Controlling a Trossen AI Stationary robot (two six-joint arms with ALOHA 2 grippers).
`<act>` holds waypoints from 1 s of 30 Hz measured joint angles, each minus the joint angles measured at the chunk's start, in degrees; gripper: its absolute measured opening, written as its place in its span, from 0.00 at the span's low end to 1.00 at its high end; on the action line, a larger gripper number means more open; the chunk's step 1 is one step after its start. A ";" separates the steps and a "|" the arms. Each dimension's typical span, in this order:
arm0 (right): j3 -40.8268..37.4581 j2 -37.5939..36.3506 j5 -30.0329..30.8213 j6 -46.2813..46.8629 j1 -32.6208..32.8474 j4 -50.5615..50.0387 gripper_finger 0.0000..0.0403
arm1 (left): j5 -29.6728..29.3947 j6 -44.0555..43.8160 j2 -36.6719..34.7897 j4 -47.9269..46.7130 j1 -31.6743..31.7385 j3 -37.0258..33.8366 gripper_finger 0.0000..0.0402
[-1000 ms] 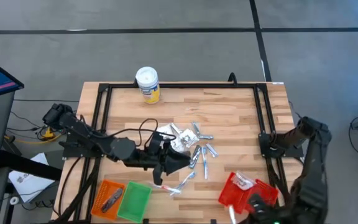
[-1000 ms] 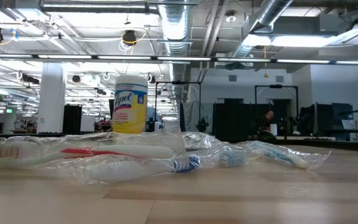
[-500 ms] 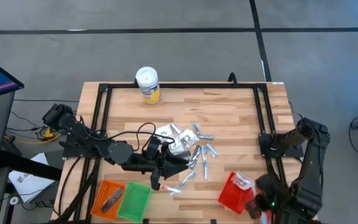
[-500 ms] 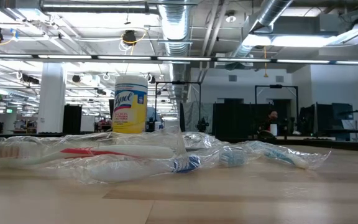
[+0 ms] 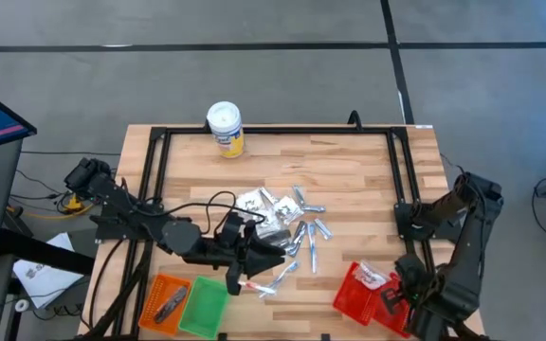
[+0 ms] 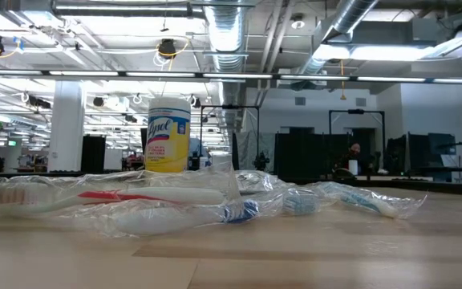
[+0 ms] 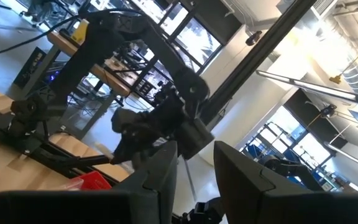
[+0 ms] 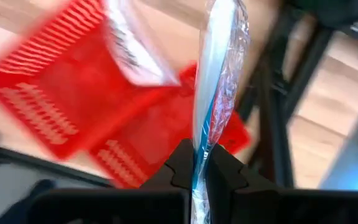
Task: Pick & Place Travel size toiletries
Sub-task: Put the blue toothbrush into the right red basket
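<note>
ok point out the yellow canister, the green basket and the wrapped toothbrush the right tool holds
yellow canister [image 5: 225, 120]: high view, on its white lid
green basket [image 5: 207, 305]: high view, on its mesh floor
wrapped toothbrush [image 8: 219, 74]: right wrist view, on its clear wrapper above the fingers

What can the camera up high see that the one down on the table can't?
Only the high view shows both arms, the left end effector near the green basket, the orange basket, and the right end effector beside the red basket. Only the low view shows wrapped toothbrushes up close and the room's ceiling pipes. Both show the yellow canister and the wooden table.
</note>
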 joint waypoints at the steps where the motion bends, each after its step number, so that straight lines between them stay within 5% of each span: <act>1: -0.59 0.20 -0.84 -0.01 -0.02 0.34 0.03 | 0.02 0.02 0.00 0.00 -0.06 0.00 0.25; 16: -12.31 1.11 -11.49 0.42 -4.09 5.30 0.03 | 0.03 0.00 -0.04 0.00 0.03 0.00 0.25; 30: -12.52 1.11 -8.49 -0.22 -10.19 7.78 0.03 | 0.03 0.26 -0.04 0.00 0.03 0.00 0.25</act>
